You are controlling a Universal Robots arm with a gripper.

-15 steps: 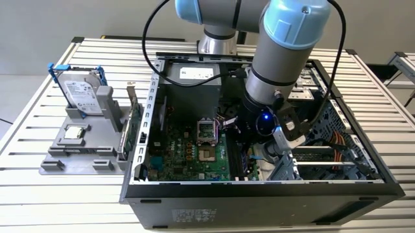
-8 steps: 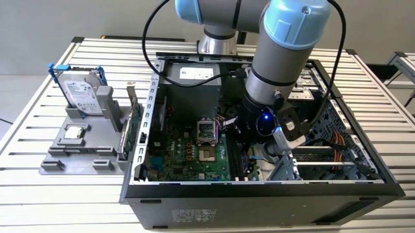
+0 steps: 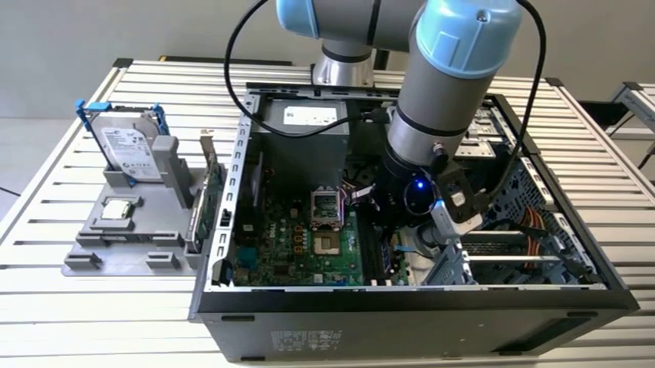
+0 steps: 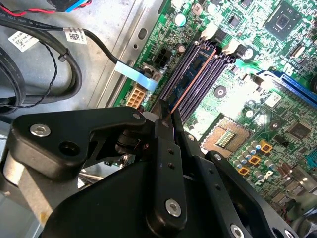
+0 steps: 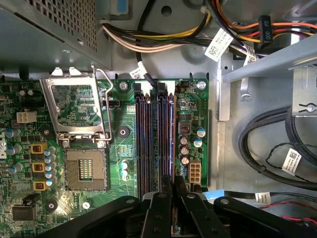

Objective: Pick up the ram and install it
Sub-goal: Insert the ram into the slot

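The ram point(image 4: 194, 79) is a thin dark strip seen edge-on, lying along the black memory slots point(image 5: 143, 144) of the green motherboard point(image 3: 291, 245). My gripper point(image 4: 166, 115) is shut on the near end of the ram, its two black fingers pressed close together around it. In the first wrist view the gripper point(image 5: 173, 181) sits over the outer pair of slots, with the ram point(image 5: 172, 148) in line with one of them. Whether the strip is seated in the slot I cannot tell. In the exterior view the gripper point(image 3: 404, 247) is low inside the open computer case point(image 3: 409, 307).
An open processor socket point(image 5: 86, 168) lies beside the slots. Bundled cables point(image 5: 163, 37) and black leads point(image 4: 44, 74) run close to the gripper. Outside the case, at the exterior view's left, a grey holder point(image 3: 128, 245) carries a hard drive point(image 3: 131, 149), a silver chip point(image 3: 116, 208) and a green card point(image 3: 208, 203).
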